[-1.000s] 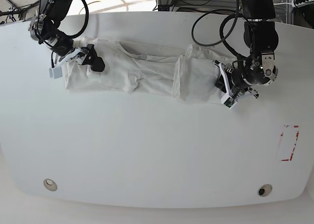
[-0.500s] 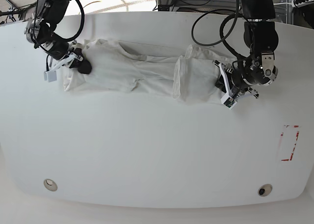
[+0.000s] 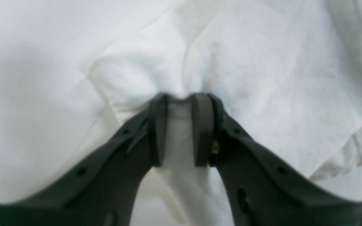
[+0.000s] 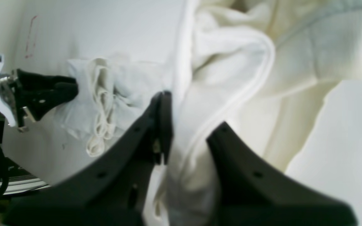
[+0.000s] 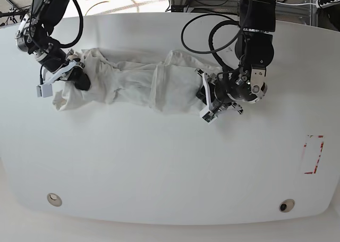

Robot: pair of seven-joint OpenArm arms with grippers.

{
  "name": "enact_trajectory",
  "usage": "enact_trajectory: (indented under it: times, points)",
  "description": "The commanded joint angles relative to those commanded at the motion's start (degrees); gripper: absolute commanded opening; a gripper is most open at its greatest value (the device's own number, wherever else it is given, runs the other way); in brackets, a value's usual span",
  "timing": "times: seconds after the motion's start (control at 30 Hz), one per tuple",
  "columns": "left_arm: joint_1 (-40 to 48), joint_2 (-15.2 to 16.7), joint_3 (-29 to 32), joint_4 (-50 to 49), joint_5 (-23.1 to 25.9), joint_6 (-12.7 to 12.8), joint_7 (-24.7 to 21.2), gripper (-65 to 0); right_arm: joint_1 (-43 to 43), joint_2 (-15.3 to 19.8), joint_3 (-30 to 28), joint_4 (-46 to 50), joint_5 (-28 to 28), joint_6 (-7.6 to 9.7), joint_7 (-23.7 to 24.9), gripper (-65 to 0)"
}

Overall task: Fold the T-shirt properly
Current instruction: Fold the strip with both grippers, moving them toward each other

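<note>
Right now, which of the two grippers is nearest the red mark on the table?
The left gripper, holding the T-shirt at mid-table; the right gripper is at the far end.

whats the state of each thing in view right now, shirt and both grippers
T-shirt: bunched into a long crumpled band on the table, pinched at both ends, not folded flat.
left gripper: shut on T-shirt fabric at one end.
right gripper: shut on T-shirt fabric at the other end.
</note>
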Motion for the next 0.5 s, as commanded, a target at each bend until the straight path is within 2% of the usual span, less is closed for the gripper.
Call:
enact_trajectory:
  times: [0.17, 0.23, 0.43, 0.5]
  points:
    - [-2.99, 4.66, 1.23, -6.42, 0.00, 0.00, -0.26, -52.4, 0.26, 1.76, -0.09, 1.67, 0.09, 0.44, 0.00, -65.0]
    - [-3.87, 5.62, 1.23, -8.62, 0.00, 0.00, -0.44, -52.4, 0.26, 1.85, -0.18, 1.93, 0.09, 0.44, -0.09, -65.0]
    - [-5.36, 5.62, 2.64, -12.66, -0.44, 0.09, -3.16, -52.4, 2.02, 1.41, -4.66, 4.40, 0.18, 0.62, 0.00, -65.0]
    - [-5.19, 5.62, 4.04, -12.66, -0.44, 0.09, -3.60, -52.4, 2.29, -0.09, -5.71, 4.40, 0.18, 1.76, 0.00, -65.0]
